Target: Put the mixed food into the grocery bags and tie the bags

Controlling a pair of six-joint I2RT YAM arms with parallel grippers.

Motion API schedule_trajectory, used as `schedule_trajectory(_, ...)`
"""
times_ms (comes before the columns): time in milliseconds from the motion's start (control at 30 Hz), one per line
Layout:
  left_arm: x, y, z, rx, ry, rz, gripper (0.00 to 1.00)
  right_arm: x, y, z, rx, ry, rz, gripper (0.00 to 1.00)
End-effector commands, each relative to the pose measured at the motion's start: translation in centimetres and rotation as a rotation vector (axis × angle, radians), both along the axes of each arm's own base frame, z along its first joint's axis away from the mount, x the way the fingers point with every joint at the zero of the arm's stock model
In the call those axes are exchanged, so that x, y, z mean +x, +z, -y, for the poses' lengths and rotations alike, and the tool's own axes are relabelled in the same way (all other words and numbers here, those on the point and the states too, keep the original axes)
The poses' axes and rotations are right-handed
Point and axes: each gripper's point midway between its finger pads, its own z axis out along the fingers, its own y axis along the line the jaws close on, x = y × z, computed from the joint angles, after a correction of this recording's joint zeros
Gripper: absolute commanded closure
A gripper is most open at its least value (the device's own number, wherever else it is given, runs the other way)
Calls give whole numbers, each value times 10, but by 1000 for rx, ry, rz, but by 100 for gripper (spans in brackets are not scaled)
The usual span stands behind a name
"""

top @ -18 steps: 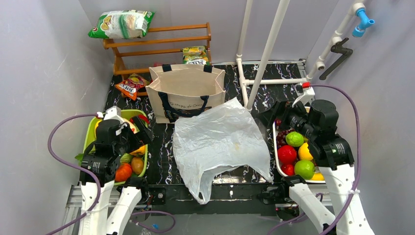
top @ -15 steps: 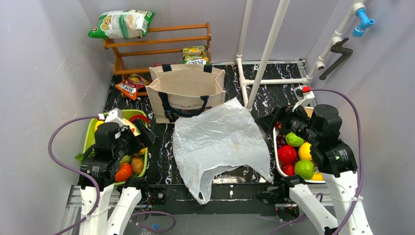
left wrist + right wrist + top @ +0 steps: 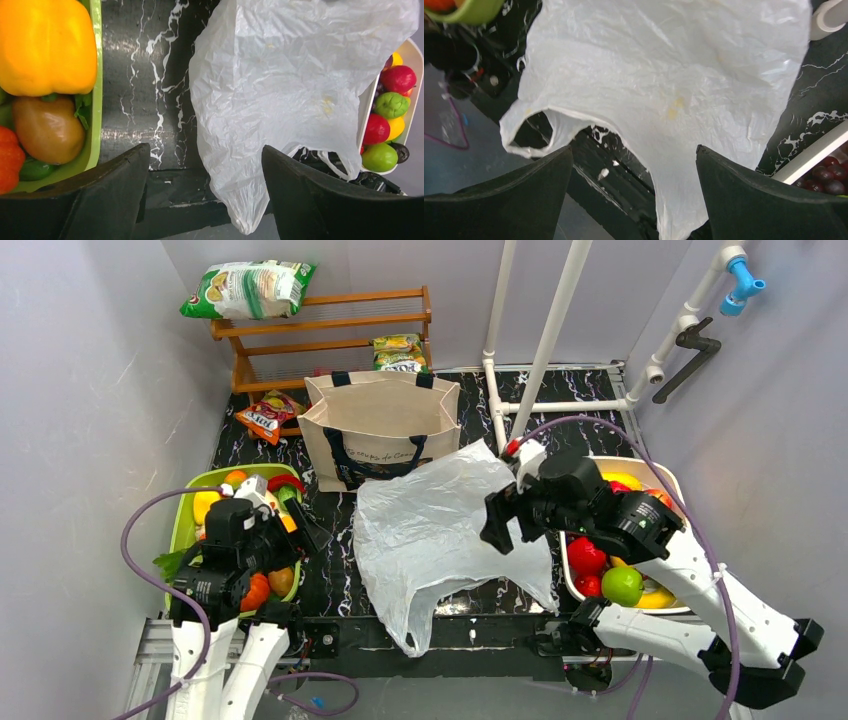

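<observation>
Left pincer [image 3: 205, 150] and right pincer [image 3: 500, 530] gape, empty. The right hangs over the flat plastic bag [image 3: 440, 540] at the desk's [image 3: 330, 570] near edge; its thin film may slip.

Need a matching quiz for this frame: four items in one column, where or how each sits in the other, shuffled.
Items:
1. plastic bag
2. canvas tote
3. yellow pepper
4. green apple

Places:
A. in the white tray, right side
B. standing upright at the back
C. in the green tray, left side
D. spread flat mid-table

Pairs: 1-D, 2-B, 3-C, 4-A
</observation>
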Motion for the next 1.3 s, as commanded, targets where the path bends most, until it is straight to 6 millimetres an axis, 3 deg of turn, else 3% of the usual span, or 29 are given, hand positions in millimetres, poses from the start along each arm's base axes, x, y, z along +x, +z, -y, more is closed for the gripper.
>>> schedule_trajectory(0, -21, -22, 8, -20, -61, -74, 22, -14, -9, 1, -108, 90, 93, 0)
schedule_trajectory(133, -23, -37, 4, 20, -74, -118, 25, -39, -31, -20, -119, 256, 120, 0)
schedule_trajectory(267, -8, -29, 1, 78, -100, -100, 25, -55, -52, -36, -167, 395, 170, 0)
schedule_trajectory(400, 5, -32, 12, 114, -153, -132, 27, -63, -77, -48, -206, 502, 239, 0)
schedule_trajectory(500, 9, -34, 27, 149, -189, -128, 27, -67, -81, -61, -146, 568, 323, 0)
schedule_trajectory(633, 8, -38, 45, 196, -226, -120, 24, -69, -83, -78, -70, 630, 425, 0)
schedule_trajectory(900, 0, -41, 58, 202, -265, -125, 23, -70, -109, -94, -127, 720, 474, 0)
schedule_trajectory(1267, -9, -40, 53, 180, -249, -122, 23, -57, -140, -113, -200, 732, 536, 0)
